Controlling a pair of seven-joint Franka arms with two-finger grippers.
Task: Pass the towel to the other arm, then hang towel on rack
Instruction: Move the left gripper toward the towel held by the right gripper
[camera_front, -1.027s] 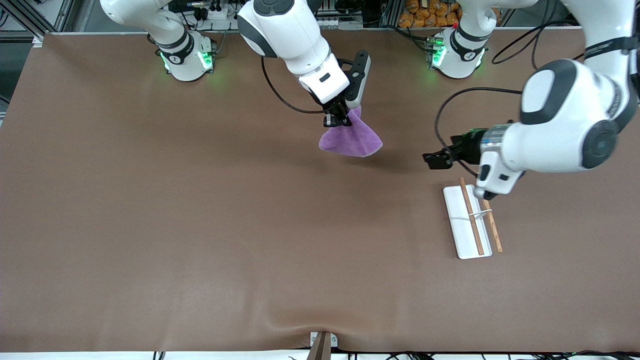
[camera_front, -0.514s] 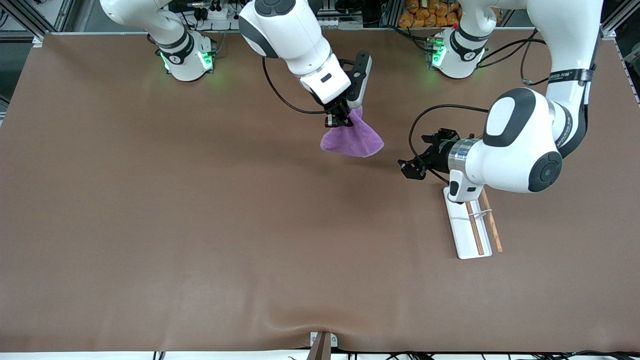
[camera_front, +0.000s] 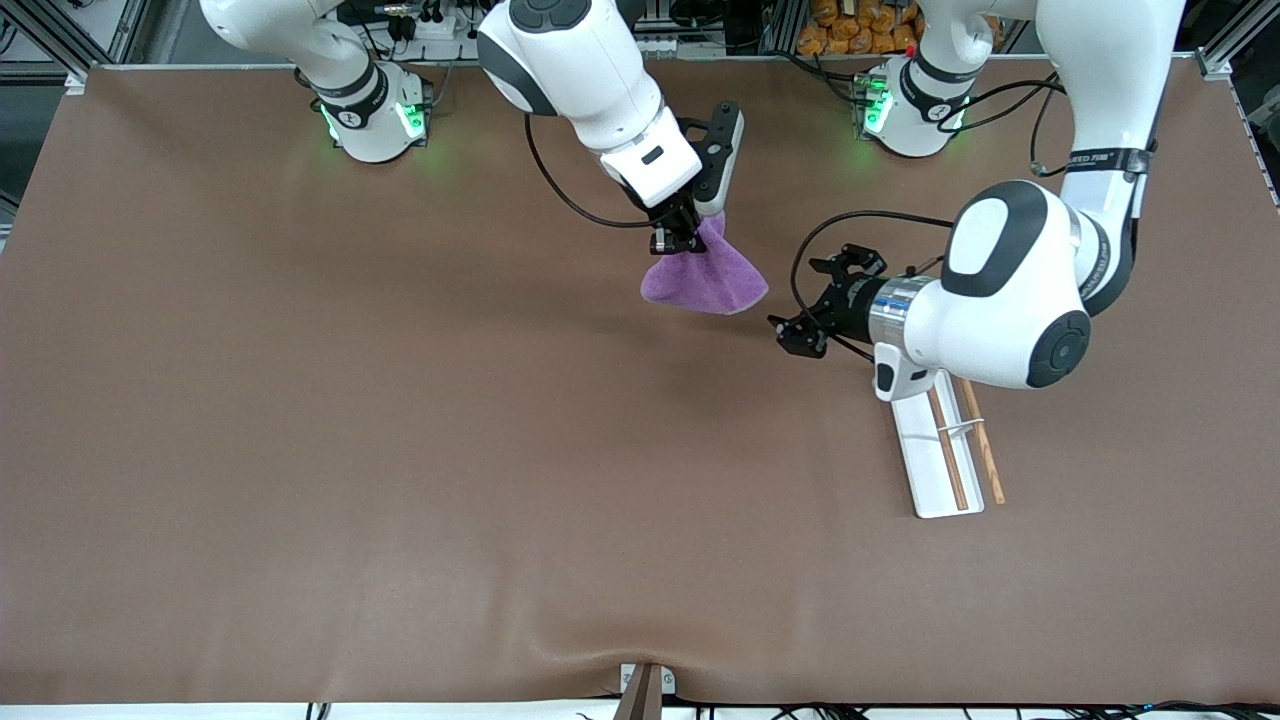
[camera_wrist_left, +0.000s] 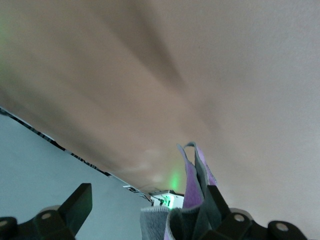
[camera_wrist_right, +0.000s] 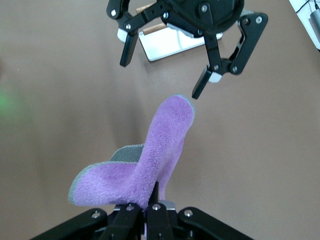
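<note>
Front view: the right gripper (camera_front: 675, 240) pinches the towel (camera_front: 705, 278) at one corner, so it hangs above mid-table. Just beside it, toward the left arm's end, the left gripper (camera_front: 820, 305) hovers, jaws spread wide, partly over the rack (camera_front: 935, 455).

White arms (camera_front: 1010, 300) (grey joints, black cables (camera_front: 560, 190))

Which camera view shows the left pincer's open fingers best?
The right wrist view: the left pincer faces it, spread open near the towel tip. The front view shows it small; its own wrist view shows the fingers at the bottom edge.
</note>
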